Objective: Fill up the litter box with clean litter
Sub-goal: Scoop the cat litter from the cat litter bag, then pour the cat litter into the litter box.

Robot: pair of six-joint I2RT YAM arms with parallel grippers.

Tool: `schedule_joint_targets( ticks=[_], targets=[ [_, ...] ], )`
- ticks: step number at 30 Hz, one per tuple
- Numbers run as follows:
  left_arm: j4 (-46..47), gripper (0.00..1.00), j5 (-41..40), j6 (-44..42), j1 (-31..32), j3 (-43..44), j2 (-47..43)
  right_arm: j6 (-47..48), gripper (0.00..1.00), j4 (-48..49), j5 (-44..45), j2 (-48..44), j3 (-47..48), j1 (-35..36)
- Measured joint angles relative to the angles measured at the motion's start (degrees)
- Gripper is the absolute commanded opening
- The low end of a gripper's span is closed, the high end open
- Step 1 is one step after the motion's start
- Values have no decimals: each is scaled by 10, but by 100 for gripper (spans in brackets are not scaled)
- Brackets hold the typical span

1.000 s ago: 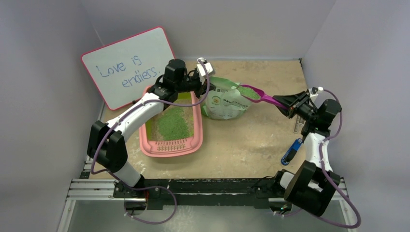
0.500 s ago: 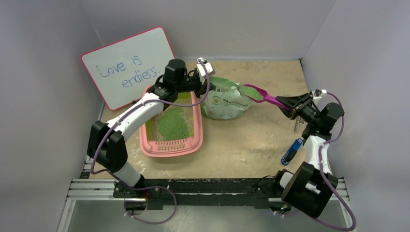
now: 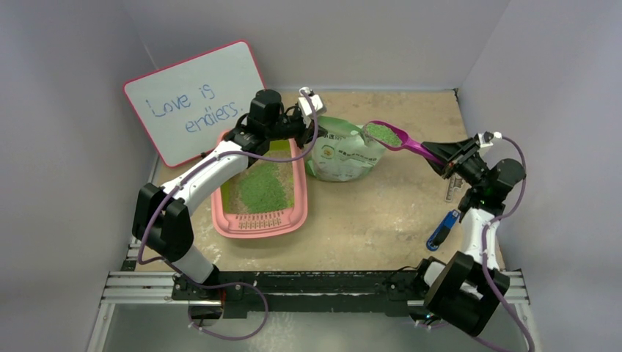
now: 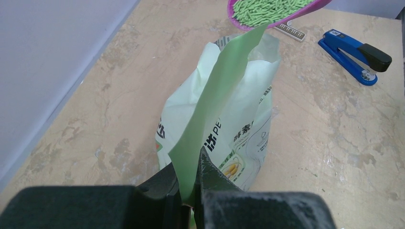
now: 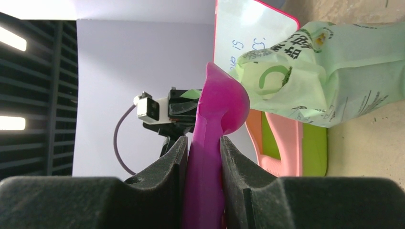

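Note:
The pink litter box [image 3: 260, 224] lies at the left of the table, with a patch of green clean litter [image 3: 259, 187] in it. My left gripper [image 3: 304, 133] is shut on the top flap of the pale green bag [image 3: 341, 155], holding it up; in the left wrist view the fingers [image 4: 212, 174] pinch that flap of the bag [image 4: 234, 119]. My right gripper [image 3: 446, 155] is shut on the handle of a magenta scoop [image 3: 396, 141]. Its bowl, full of green granules [image 3: 383, 133], hangs over the bag's mouth. The right wrist view shows the scoop [image 5: 216, 107] from below, clamped in my right gripper [image 5: 203, 150].
A whiteboard [image 3: 194, 99] with writing leans at the back left, behind the box. A blue stapler [image 3: 440, 229] and a small ruler-like strip [image 3: 449, 192] lie by the right arm. Grey walls close in the table on three sides.
The right wrist has drawn back to the right and the loaded scoop has risen a little above the bag. The left arm and the bag have stayed put.

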State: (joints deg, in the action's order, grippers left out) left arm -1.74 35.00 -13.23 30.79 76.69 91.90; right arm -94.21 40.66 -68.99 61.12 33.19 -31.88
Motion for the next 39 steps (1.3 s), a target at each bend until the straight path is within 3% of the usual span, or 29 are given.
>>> schedule_joint_targets(
  ticks=[13,39],
  targets=[
    [8,0,-23,20,0,0,0,-13,0,-5,0,-92,-16,-1],
    [13,0,-38,37,0,0,0,4,0,-49,0,-112,-28,29]
  ],
)
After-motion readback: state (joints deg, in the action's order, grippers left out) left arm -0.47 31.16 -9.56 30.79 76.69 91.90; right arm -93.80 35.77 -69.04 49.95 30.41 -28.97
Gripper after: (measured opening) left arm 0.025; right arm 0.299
